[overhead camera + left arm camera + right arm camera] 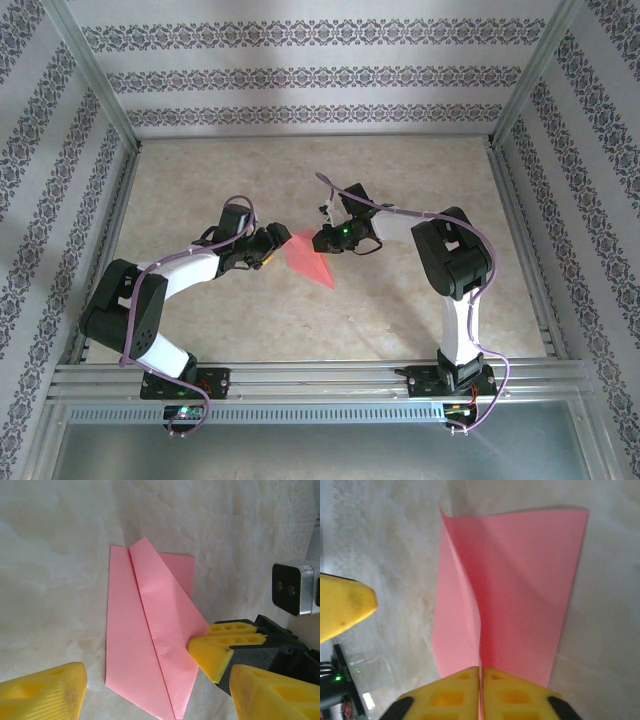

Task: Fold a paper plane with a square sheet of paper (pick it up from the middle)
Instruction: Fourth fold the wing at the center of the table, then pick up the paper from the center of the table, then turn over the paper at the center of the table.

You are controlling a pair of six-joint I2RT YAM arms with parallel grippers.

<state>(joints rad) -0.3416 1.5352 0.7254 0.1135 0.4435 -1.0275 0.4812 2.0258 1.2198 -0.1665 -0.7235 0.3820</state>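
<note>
Item: sheet of paper (150,645), salmon-pink, part-folded along a centre crease, on the desk (420,320) between the arms. Probably light, limp and easily creased; best pinched at an edge. Right gripper (481,672) clamped on its edge; left gripper (277,245) wide, empty, just beside.

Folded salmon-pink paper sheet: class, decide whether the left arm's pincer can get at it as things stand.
Probably yes: the open left pincer sits beside the folded salmon-pink paper sheet with nothing between; the right pincer grips only its far edge.
</note>
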